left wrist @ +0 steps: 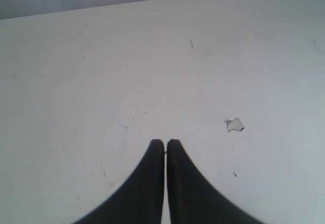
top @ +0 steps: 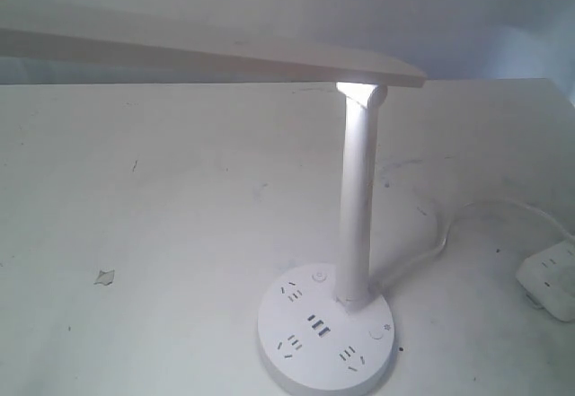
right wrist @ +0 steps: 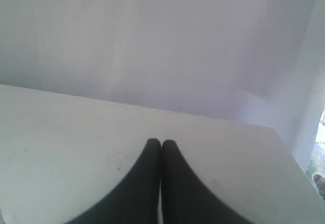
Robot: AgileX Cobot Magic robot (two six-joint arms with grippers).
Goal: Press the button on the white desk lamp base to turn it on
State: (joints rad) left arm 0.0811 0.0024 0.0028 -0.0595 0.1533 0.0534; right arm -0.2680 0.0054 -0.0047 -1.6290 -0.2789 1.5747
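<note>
The white desk lamp stands at the front of the table in the exterior view. Its round base (top: 325, 333) carries dark socket slots, central USB ports and two small round buttons, one near the pole (top: 317, 277) and one at the right rim (top: 375, 332). The pole (top: 358, 207) rises to the long flat head (top: 207, 55), and a bright glow shows under the head at the hinge. Neither arm appears in the exterior view. My left gripper (left wrist: 165, 142) is shut over bare table. My right gripper (right wrist: 161, 142) is shut too, above the table near a wall.
A white power strip (top: 550, 277) lies at the right edge, with a cord (top: 449, 230) curving to the lamp base. A small torn scrap (top: 104, 277) (left wrist: 234, 125) lies on the white table (top: 180, 189). The table's far edge meets a pale wall (right wrist: 162, 41).
</note>
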